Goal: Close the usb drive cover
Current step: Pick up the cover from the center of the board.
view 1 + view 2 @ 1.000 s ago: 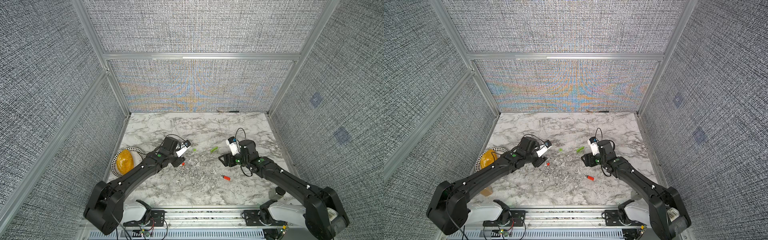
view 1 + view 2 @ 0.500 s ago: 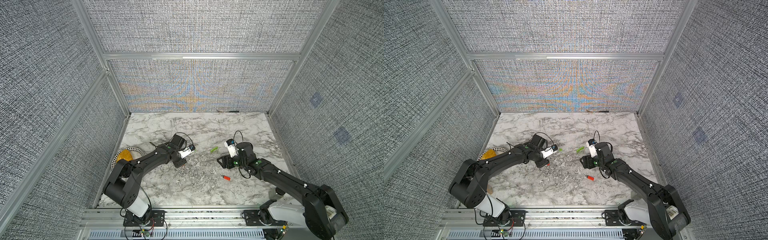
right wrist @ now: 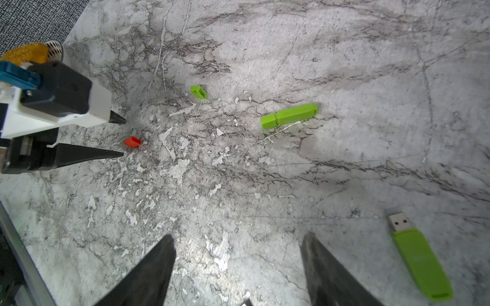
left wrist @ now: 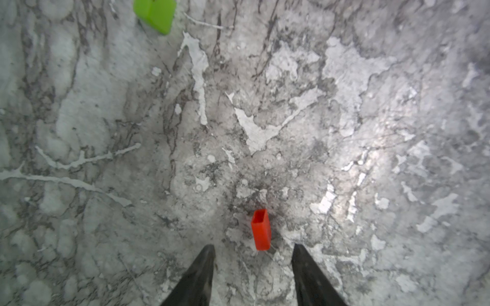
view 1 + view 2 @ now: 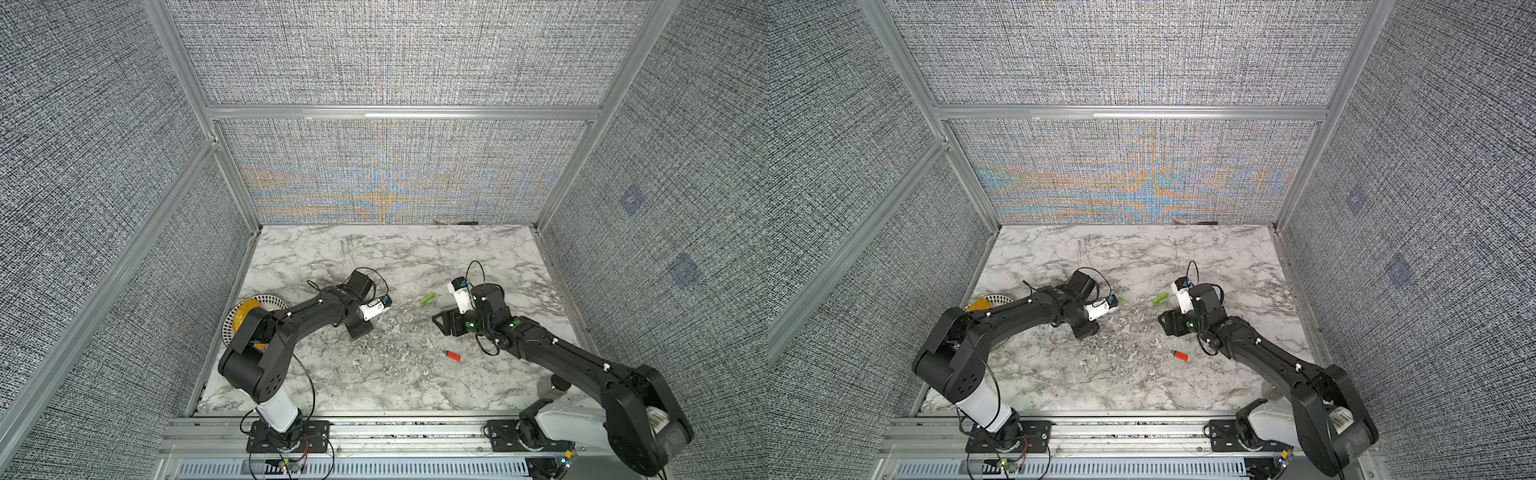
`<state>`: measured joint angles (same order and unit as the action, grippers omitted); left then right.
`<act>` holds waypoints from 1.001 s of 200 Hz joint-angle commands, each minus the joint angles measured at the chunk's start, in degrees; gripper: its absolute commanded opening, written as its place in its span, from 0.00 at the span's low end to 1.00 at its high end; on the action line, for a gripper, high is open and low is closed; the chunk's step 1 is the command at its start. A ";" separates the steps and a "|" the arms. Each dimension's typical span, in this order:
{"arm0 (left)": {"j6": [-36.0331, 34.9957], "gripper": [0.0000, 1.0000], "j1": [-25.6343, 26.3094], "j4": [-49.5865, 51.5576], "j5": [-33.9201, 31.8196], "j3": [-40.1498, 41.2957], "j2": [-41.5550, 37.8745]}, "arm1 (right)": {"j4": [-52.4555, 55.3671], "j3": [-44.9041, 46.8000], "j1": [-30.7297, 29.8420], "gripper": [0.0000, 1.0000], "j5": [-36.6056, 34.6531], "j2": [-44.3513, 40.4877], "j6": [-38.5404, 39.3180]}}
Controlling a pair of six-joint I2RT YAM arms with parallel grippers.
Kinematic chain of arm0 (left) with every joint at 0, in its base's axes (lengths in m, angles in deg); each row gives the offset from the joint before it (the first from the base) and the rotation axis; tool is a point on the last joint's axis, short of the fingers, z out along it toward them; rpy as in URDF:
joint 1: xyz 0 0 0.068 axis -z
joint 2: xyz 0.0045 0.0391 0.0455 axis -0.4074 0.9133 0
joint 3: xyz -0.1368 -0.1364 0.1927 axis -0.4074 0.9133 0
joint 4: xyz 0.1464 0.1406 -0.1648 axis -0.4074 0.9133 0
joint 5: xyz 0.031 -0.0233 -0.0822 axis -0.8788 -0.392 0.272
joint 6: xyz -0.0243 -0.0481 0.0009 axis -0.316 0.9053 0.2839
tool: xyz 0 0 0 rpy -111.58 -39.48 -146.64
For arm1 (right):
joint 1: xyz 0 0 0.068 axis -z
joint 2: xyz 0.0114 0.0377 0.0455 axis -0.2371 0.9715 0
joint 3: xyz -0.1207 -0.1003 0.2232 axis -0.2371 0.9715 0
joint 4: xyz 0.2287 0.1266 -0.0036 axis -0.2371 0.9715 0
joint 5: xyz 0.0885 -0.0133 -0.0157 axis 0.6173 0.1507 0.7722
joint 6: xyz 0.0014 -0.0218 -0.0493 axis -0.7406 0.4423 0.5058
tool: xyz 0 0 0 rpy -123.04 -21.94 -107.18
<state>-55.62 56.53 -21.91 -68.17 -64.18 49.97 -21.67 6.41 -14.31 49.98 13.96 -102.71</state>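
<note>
Red usb drive (image 5: 454,356) lies flat, uncapped, well apart from its open-ended red cover (image 4: 261,230).

The red usb drive (image 5: 1180,355) (dark plug showing) is lying on the table (image 5: 1142,390), the right claw (image 5: 1165,323) is hanging near it, and a green stick (image 5: 1160,299) is lying close by.

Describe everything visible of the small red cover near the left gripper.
The cover is a tiny red-orange cap, plastic by its look, box-shaped and hollow, one rectangular end open. It lies on its side on the marble table, apart from the usb drive. It sits just ahead of the open left gripper, facing the gap between its jaws; only the table touches it.
</note>
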 commanded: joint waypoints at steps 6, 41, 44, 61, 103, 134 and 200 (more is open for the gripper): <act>-0.77 0.43 0.03 1.48 0.76 -0.81 1.26 | -0.13 -0.45 -0.01 0.78 -0.16 0.30 0.25; -1.21 0.39 0.03 1.41 0.96 -0.81 1.93 | 0.23 -0.41 -0.01 0.78 -0.51 0.27 0.51; -1.20 0.38 0.03 1.39 0.96 -0.86 2.00 | 0.30 -0.37 -0.01 0.78 -0.51 0.22 0.51; -1.34 0.35 0.03 1.36 1.41 -0.99 2.37 | 0.31 -0.42 -0.01 0.78 -0.65 0.26 0.58; -1.37 0.30 0.03 1.32 2.43 -1.32 3.46 | 0.64 -0.55 -0.03 0.78 -0.69 0.61 0.59; -1.16 0.28 0.03 1.09 2.63 -1.43 3.90 | 0.70 -0.65 -0.02 0.78 -0.65 0.70 0.68; -1.50 0.26 0.03 2.39 1.74 -1.34 4.44 | 1.54 -0.79 -0.02 0.78 -0.96 0.85 1.26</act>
<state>-56.54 56.55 -21.19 -65.79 -65.68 53.88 -20.88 6.06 -14.31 49.57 14.77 -101.85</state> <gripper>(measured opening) 0.258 0.781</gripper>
